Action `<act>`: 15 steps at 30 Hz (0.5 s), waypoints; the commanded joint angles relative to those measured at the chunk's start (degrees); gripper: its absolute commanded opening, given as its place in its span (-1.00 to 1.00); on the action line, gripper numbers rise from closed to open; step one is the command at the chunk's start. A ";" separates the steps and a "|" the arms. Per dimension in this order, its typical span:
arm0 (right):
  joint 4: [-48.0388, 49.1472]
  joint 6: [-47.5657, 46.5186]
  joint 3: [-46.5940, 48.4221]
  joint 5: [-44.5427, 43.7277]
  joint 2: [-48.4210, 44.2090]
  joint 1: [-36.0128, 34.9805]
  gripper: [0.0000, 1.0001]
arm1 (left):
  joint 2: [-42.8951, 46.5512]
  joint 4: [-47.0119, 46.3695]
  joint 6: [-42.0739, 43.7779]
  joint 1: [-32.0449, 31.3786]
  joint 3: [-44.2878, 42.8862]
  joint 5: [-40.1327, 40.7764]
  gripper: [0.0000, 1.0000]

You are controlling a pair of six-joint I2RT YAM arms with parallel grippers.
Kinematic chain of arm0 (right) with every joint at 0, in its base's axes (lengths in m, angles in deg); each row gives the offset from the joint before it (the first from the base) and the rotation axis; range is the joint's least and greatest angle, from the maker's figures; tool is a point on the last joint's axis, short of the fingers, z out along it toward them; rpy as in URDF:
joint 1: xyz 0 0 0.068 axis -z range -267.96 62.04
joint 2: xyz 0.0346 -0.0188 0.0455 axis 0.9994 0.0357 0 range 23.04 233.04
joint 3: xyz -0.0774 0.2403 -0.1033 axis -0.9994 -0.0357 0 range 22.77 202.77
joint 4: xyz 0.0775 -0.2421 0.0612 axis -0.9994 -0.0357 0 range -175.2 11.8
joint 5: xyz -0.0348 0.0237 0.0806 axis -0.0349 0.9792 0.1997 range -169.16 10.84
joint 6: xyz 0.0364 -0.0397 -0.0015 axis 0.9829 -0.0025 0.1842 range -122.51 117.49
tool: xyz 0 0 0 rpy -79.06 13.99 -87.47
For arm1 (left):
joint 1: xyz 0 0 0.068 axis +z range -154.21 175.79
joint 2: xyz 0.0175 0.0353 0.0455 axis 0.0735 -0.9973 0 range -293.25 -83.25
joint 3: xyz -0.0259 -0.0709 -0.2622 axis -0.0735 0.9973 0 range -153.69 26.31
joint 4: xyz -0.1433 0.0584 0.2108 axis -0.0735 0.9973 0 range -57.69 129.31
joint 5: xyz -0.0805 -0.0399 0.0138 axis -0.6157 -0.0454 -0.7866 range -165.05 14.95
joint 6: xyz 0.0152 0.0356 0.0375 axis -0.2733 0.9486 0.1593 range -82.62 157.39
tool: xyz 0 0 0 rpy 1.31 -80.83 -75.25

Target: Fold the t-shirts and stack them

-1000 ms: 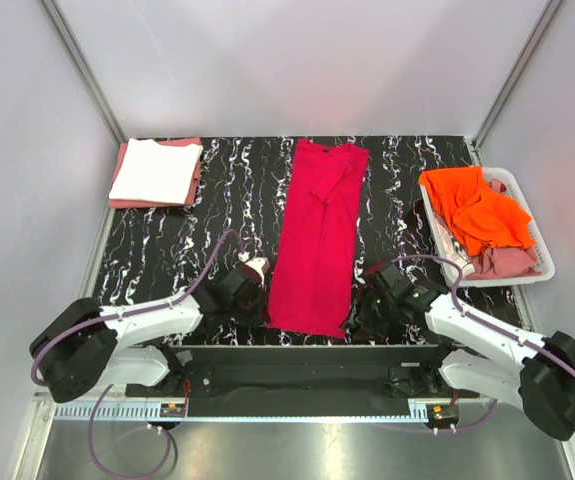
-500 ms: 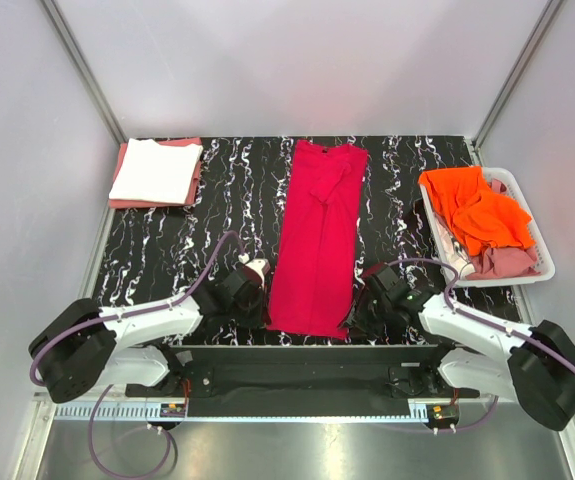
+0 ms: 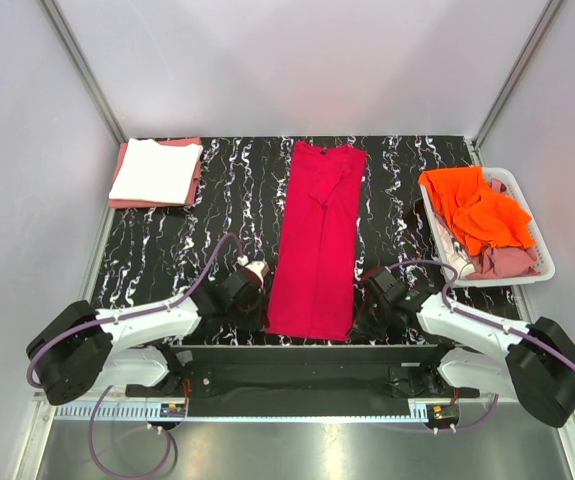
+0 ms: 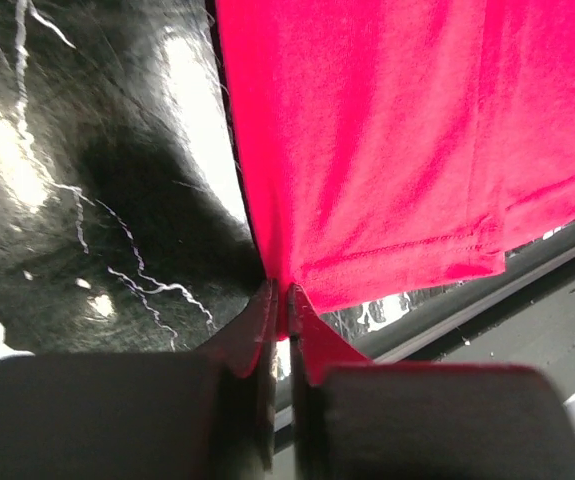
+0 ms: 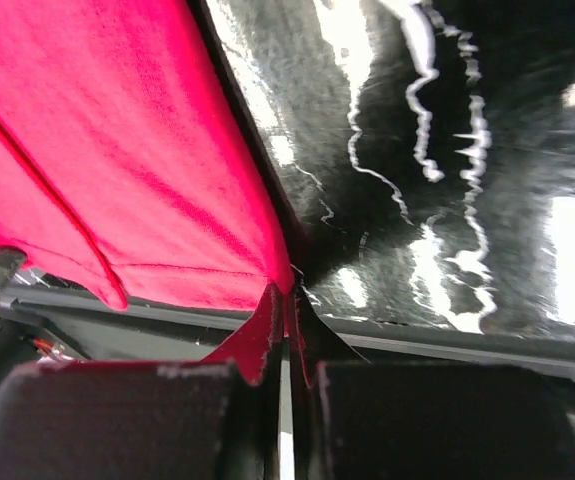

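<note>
Far-left corner of table (image 3: pixel 227 190): folded white t-shirt (image 3: pixel 155 170) lies on salmon-pink t-shirt (image 3: pixel 194 180). Left gripper (image 4: pixel 279 305) is clamped on near-left corner of crimson t-shirt (image 3: pixel 317 240), a long strip down table centre, hem at near edge. Right gripper (image 5: pixel 285 305) pinches its near-right corner. Right edge: basket (image 3: pixel 542 270) holds orange t-shirt (image 3: pixel 477 210).

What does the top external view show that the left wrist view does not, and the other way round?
Only the top view shows the white shirt folded on a pink shirt at the far left corner, and the basket with an orange shirt at the right. Only the left wrist view shows the left tool shut on the red shirt's edge close to its hem. Both show that red shirt lying on the black marbled table.
</note>
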 commanded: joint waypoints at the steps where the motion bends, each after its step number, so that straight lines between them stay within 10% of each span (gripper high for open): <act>1: -4.17 -1.00 0.14 -4.40 -2.98 -0.56 -1.00 | 1.44 -0.21 -0.21 -1.33 0.53 -3.05 -0.46; 5: -5.75 -1.18 0.23 -4.66 -4.57 -0.47 -1.00 | 3.38 -0.58 -1.88 -1.34 0.79 -4.30 -0.11; 15: -7.16 -1.27 -0.30 -4.66 -6.94 -0.56 -0.97 | -0.66 -3.81 -0.56 -1.42 0.88 -6.65 -0.08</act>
